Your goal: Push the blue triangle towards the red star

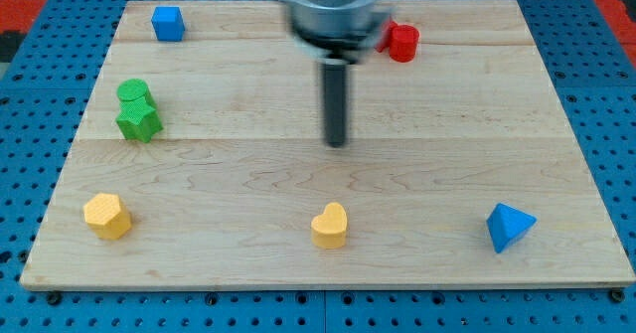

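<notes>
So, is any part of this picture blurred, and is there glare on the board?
Camera view: the arm's grey housing at the view's top and my tip are blurred; the blocks, such as the blue triangle, look sharp. The light is even, with no strong glare on the board.

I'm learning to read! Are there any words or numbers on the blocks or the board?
None: no words, numbers or signs can be read anywhere.
The wooden board is plain.
The blue triangle, the red block and the other coloured blocks carry no writing.
My tip is a plain dark rod.
</notes>
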